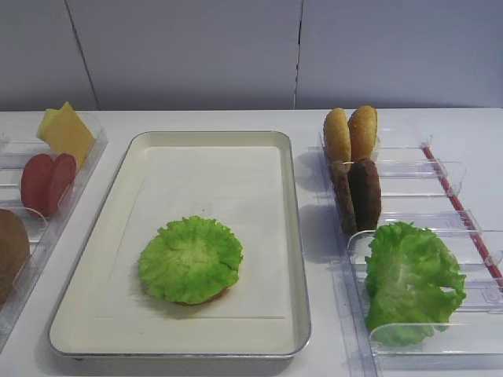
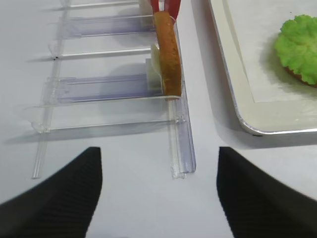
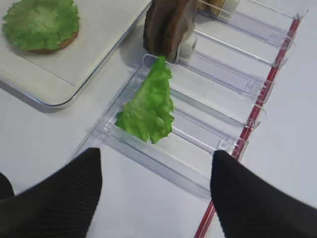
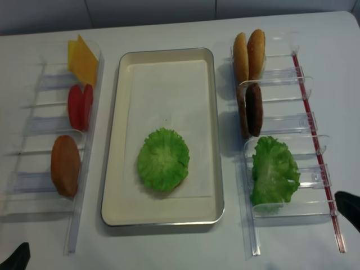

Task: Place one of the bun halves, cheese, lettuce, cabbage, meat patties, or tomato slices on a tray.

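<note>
The lettuce (image 1: 191, 259) lies flat on the paper liner in the near half of the tray (image 1: 293, 236), covering a brown bun half whose edge just shows beneath it. It looks light, thin and floppy, with a frilled rim that would crumple or tear under a hard squeeze, so a pinch at the rim is the best hold. The clump of lettuce leaves (image 1: 411, 281) in the near clear bin (image 4: 281, 211) on the right is bulkier and just as soft.

The meat patties (image 1: 363, 192) and the upright bun halves (image 1: 350, 133) further back look stiffer and can be pinched across their flat faces. The tomato slices (image 1: 47, 182) and the cheese (image 1: 67, 132) on the left look smoother, perhaps slippery.

The right gripper (image 3: 156, 186) hangs wide and empty near the lettuce bin. The left gripper (image 2: 158, 186) also stands wide with nothing between its fingers.
</note>
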Action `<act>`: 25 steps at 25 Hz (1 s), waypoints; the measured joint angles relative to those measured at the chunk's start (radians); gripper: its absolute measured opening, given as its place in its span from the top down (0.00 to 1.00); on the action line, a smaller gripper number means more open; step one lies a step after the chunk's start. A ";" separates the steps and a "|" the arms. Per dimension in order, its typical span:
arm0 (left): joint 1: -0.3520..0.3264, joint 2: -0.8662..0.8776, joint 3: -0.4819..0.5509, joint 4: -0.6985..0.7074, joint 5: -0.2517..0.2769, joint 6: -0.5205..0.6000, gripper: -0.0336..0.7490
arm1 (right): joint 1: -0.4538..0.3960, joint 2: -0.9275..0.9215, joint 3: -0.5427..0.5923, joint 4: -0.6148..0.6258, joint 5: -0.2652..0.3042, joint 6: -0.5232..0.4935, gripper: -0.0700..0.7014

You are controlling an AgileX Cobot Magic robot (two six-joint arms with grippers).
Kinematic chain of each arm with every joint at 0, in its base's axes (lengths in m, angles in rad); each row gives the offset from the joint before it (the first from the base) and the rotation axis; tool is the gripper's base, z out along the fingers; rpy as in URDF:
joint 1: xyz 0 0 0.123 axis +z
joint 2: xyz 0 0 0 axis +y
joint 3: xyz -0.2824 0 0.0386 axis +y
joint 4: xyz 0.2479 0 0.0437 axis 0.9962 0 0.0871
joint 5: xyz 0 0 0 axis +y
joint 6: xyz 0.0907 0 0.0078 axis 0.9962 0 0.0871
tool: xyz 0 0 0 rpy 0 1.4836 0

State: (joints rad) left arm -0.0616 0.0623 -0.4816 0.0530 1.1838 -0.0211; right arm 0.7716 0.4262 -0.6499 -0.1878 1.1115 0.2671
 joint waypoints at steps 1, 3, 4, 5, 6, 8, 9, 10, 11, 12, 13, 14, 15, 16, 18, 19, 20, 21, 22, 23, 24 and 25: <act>0.000 0.000 0.000 0.000 0.000 0.000 0.34 | 0.000 -0.033 0.022 0.000 0.000 -0.003 0.25; 0.000 0.000 0.000 0.000 0.000 0.000 0.34 | 0.000 -0.094 0.058 0.010 -0.003 -0.003 0.25; 0.000 0.000 0.000 0.000 0.000 0.000 0.34 | 0.000 -0.127 0.077 0.017 -0.003 -0.003 0.25; 0.000 0.000 0.000 0.000 0.000 0.000 0.34 | 0.000 -0.154 0.094 0.019 -0.008 -0.003 0.25; 0.000 0.000 0.000 0.000 0.000 0.000 0.34 | 0.000 -0.186 0.105 0.020 -0.011 -0.003 0.25; 0.000 0.000 0.000 0.000 0.000 0.000 0.34 | 0.000 -0.248 0.116 0.023 -0.023 -0.012 0.25; 0.000 0.000 0.000 0.000 0.000 0.000 0.34 | 0.000 -0.273 0.119 0.023 -0.028 -0.019 0.25; 0.000 0.000 0.000 0.000 0.000 0.000 0.34 | 0.000 -0.302 0.119 0.023 -0.032 -0.022 0.25; 0.000 0.000 0.000 0.000 0.000 0.000 0.34 | 0.000 -0.328 0.121 0.023 -0.032 -0.026 0.25; 0.000 0.000 0.000 0.000 0.000 0.000 0.34 | 0.000 -0.349 0.121 0.023 -0.034 -0.026 0.25; 0.000 0.000 0.000 0.000 0.000 0.000 0.34 | 0.000 -0.371 0.121 0.023 -0.033 -0.026 0.25; 0.000 0.000 0.000 0.000 0.000 0.000 0.34 | 0.000 -0.389 0.121 0.023 -0.033 -0.026 0.25; 0.000 0.000 0.000 0.000 0.000 0.000 0.34 | 0.000 -0.405 0.121 0.023 -0.033 -0.028 0.25; 0.000 0.000 0.000 0.000 0.000 0.000 0.34 | 0.000 -0.418 0.121 0.025 -0.033 -0.033 0.25; 0.000 0.000 0.000 0.000 0.000 0.000 0.34 | 0.000 -0.438 0.121 0.029 -0.033 -0.060 0.25; 0.000 0.000 0.000 0.000 0.000 0.000 0.34 | 0.000 -0.440 0.123 0.029 -0.033 -0.068 0.25; 0.000 0.000 0.000 0.000 0.000 0.000 0.34 | 0.000 -0.442 0.128 0.031 -0.033 -0.079 0.25; 0.000 0.000 0.000 0.000 0.000 0.000 0.34 | 0.000 -0.442 0.136 0.033 -0.033 -0.092 0.25; 0.000 0.000 0.000 0.000 0.000 0.000 0.34 | 0.000 -0.442 0.145 0.041 -0.034 -0.110 0.25; 0.000 0.000 0.000 0.000 0.000 0.000 0.34 | 0.000 -0.442 0.150 0.047 -0.029 -0.124 0.25; 0.000 0.000 0.000 0.000 0.000 0.000 0.34 | 0.000 -0.442 0.156 0.049 -0.025 -0.138 0.25; 0.000 0.000 0.000 0.000 0.000 0.000 0.34 | 0.000 -0.442 0.160 0.049 -0.018 -0.147 0.25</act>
State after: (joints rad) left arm -0.0616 0.0623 -0.4816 0.0530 1.1838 -0.0211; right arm 0.7716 -0.0158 -0.4901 -0.1386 1.0938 0.1198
